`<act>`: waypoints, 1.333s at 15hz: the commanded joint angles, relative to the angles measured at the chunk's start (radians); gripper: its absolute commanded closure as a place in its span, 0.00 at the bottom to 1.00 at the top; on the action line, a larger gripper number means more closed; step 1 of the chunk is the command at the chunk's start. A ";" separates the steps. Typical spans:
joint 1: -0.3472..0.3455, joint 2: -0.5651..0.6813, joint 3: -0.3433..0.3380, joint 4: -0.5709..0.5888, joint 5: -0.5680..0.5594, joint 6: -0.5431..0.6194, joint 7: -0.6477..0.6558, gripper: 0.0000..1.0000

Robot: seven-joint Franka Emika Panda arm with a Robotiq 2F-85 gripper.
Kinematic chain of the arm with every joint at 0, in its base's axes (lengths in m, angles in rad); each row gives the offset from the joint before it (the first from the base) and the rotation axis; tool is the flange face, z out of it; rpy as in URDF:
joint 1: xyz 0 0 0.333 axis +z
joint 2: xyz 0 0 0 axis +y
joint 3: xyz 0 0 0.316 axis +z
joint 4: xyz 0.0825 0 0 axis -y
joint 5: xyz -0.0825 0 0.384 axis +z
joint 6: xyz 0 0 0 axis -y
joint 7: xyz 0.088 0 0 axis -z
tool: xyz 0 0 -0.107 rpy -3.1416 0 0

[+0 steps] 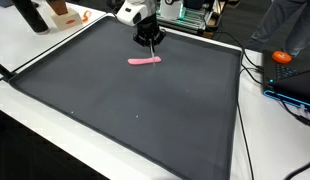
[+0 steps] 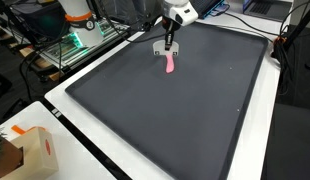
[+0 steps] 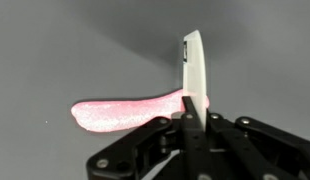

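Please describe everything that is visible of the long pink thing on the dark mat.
The pink thing is long and narrow with a rounded free end, and its surface looks soft and glittery. It lies flat on the dark mat, near one edge. Its other end meets a white flat strip right at the gripper, whose fingers stand close together there; whether they pinch it cannot be told.

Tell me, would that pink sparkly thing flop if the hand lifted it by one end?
Probably yes: the pink glittery strip bends in a smooth curve near the hand, suggesting soft dough. It lies thin and flat on the dark mat, so it is likely light and unlikely to roll.
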 commanded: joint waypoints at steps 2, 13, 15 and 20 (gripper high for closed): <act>-0.004 0.028 0.019 0.009 -0.025 0.034 0.031 0.99; 0.024 0.068 0.037 0.065 -0.094 0.060 0.107 0.99; 0.024 0.071 0.031 0.069 -0.114 0.039 0.133 0.99; 0.002 0.047 0.038 0.045 -0.085 -0.039 0.122 0.99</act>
